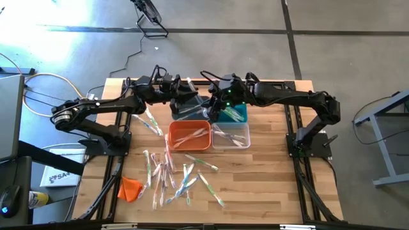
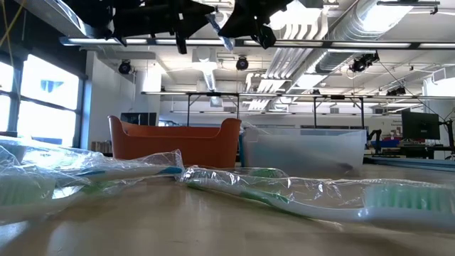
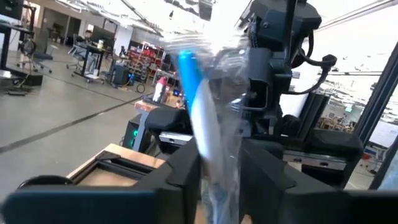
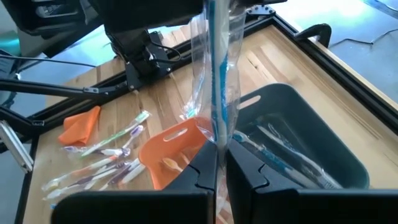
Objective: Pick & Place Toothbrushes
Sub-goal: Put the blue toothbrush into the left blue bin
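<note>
Mid-handover above the bins: right gripper (image 4: 216,163) clamped on blue toothbrush (image 4: 217,74); left gripper (image 3: 219,163) half-closed around it. Next: release one.

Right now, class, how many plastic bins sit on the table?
4, in a two-by-two cluster mid-table: dark grey bin, teal bin, orange bin, clear bin.

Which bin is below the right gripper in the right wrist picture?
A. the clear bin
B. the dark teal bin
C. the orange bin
B: past the right gripper, shut on a wrapped blue toothbrush, lies the dark teal bin with toothbrushes inside; the orange bin sits beside it.
</note>
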Motion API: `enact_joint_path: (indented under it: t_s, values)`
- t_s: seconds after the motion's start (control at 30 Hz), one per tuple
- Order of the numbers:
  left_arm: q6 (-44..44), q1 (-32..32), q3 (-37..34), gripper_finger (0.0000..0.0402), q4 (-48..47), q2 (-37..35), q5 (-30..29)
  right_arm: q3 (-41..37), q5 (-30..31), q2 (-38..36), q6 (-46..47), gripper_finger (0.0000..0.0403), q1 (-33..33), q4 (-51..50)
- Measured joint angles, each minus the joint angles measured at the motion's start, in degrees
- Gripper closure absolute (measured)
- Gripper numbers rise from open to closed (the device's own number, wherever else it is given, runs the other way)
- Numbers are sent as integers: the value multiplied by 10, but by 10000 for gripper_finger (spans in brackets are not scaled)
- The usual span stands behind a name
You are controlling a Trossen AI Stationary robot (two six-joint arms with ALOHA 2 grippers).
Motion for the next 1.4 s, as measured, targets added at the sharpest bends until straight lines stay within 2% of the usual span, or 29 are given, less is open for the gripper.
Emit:
enact_joint_path:
  t_s: [0.23,0.6,0.9,1.17,1.33,1.4]
  values:
    - [-2,0,0,375,2,0,1,0,6,0,-2,397,0,0]
    - [-3,0,0,376,1,0,2,0,-2,0,-2,392,0,0]
    - [-3,0,0,378,-12,0,0,0,5,0,8,312,0,0]
    - [-4,0,0,378,-16,0,2,0,-75,-18,10,222,-14,-21]
    - [-4,0,0,378,-27,0,9,0,-148,-72,11,207,-46,-94]
    - [-4,0,0,378,-37,0,9,0,-156,-98,10,210,-57,-128]
